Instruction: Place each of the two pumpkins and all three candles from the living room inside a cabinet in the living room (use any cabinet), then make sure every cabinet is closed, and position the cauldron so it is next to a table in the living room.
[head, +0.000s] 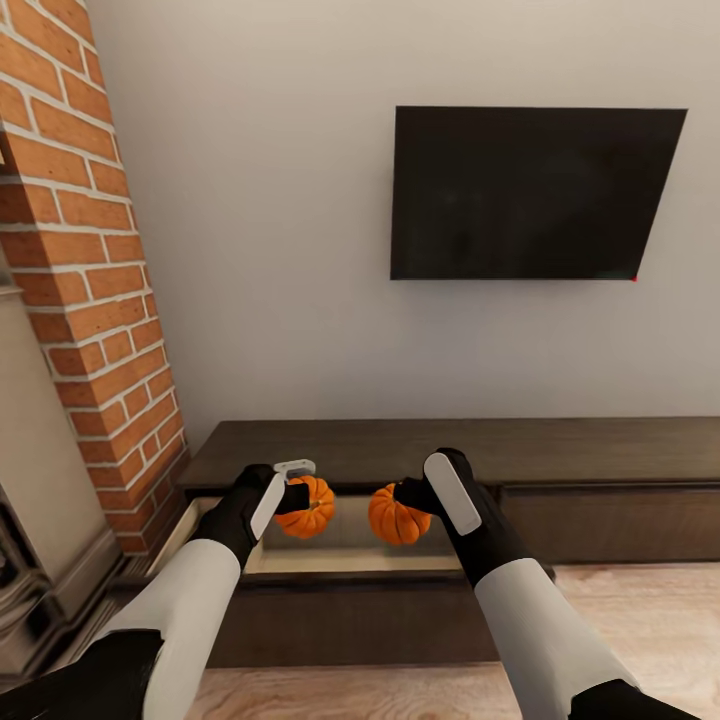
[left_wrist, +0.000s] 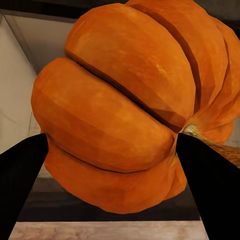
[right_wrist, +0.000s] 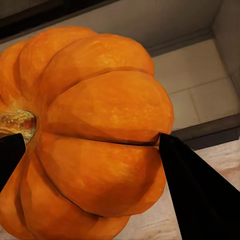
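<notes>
Two bright orange ribbed pumpkins hang side by side over the open drawer of the dark brown cabinet (head: 450, 445). My left gripper (head: 297, 497) is shut on the left pumpkin (head: 310, 507), which looms large between the black fingers (left_wrist: 20, 175) in the left wrist view (left_wrist: 120, 120). My right gripper (head: 405, 497) is shut on the right pumpkin (head: 395, 517), seen close up with its stem in the right wrist view (right_wrist: 95, 145). The drawer's pale beige inside (head: 350, 560) lies below both. Candles, cauldron and table are out of view.
A red brick column (head: 85, 270) stands at the left, close to the open drawer's end. A black TV (head: 530, 192) hangs on the grey wall above the cabinet. Pale wood floor (head: 640, 610) runs in front at the right.
</notes>
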